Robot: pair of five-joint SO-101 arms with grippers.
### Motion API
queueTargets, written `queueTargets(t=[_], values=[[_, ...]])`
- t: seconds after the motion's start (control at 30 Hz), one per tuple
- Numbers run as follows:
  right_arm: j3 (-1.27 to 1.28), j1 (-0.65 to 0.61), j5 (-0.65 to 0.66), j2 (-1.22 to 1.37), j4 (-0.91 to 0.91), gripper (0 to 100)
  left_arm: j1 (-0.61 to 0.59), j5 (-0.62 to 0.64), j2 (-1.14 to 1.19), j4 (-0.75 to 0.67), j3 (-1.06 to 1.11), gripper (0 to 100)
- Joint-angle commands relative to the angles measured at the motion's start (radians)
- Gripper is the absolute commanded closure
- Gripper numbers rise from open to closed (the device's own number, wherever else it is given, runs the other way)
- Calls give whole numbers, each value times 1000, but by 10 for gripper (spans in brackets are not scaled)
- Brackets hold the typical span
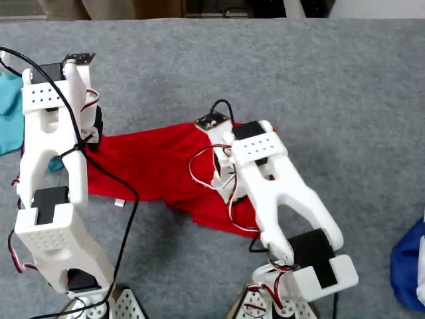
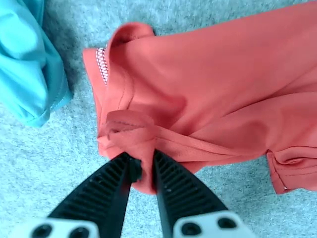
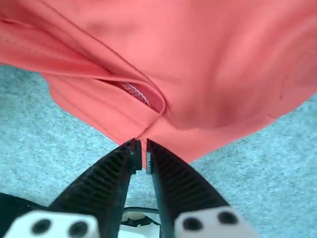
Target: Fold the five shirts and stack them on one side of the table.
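Note:
A red shirt [image 1: 149, 163] lies partly folded across the middle of the grey table. My left gripper [image 2: 143, 171] is shut on a bunched edge of the red shirt [image 2: 208, 94] at its left end, near the collar. My right gripper [image 3: 141, 154] is shut on a thin edge of the red shirt [image 3: 198, 64] at its near right part. In the high view the left arm [image 1: 53, 133] stands over the shirt's left end and the right arm [image 1: 265, 179] covers its right portion. A teal shirt [image 1: 10, 113] lies at the table's left edge, close to the left gripper.
The teal shirt [image 2: 27, 64] lies just beside the red shirt's collar. A blue shirt [image 1: 408, 266] is bunched at the right edge of the table. Grey carpet-like table surface [image 1: 332, 86] stretches open at the back and right.

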Motion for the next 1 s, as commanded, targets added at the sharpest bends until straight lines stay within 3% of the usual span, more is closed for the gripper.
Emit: queueTargets(t=[0.0, 0.1, 0.57, 0.87, 0.97], values=[[-33, 16, -9, 2, -9, 864, 3, -6, -61, 8, -2, 981], [-33, 1, -11, 2, -9, 811, 3, -5, -61, 8, -2, 981], [-28, -94, -126, 7, -109, 811, 3, -2, -61, 8, -2, 981], [-36, -47, -150, 157, -121, 811, 3, -3, -61, 8, -2, 981], [-36, -33, -149, 159, -121, 867, 3, -3, -61, 8, -2, 981]])
